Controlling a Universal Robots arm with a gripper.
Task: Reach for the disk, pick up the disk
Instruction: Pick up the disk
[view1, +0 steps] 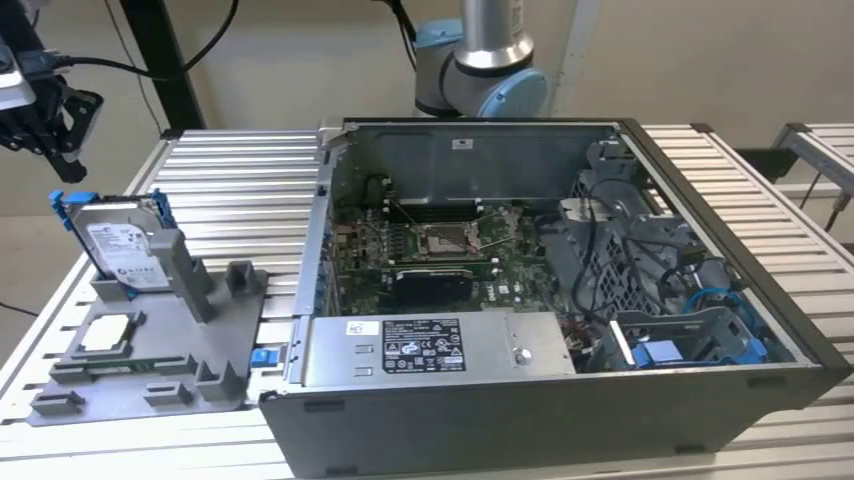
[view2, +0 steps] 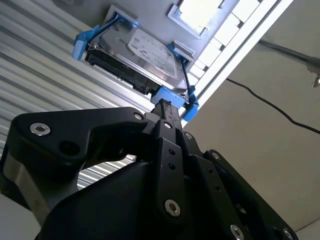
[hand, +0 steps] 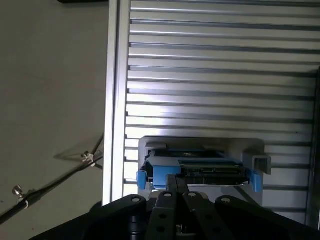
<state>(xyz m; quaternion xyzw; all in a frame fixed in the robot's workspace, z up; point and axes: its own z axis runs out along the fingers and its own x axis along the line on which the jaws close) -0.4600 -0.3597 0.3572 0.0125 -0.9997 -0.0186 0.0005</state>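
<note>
A grey moulded fixture (view1: 174, 345) is lying on the ribbed aluminium counter (view1: 240, 180) toward the exterior view's left. The disk (view1: 118, 245) is standing upright on edge in a slot at the fixture's far end, its white label facing the camera and blue plastic rails (view1: 60, 215) running along its sides. A small square silver chip (view1: 107, 335) is sitting flat in a shallow recess of the same fixture, nearer the camera. Just beside the fixture an open dark metal computer case (view1: 534, 430) is lying on its side, holding a green board (view1: 514, 290), a silver power supply box (view1: 427, 345), tangled black cables (view1: 641, 250) and a blue bracket (view1: 661, 355). The arm's grey and blue joint (view1: 481, 80) is rising behind the case. The black tool (view1: 67, 170) is hanging above the disk and apart from it, its fingertips drawn together and gripping nothing. In both wrist views the tool's linked metal fingers (hand: 170, 185) are pointing toward the disk's upper edge (view2: 150, 50), with nothing standing between them, and a thin cable (hand: 50, 185) is trailing across the floor beyond the counter's edge.
</note>
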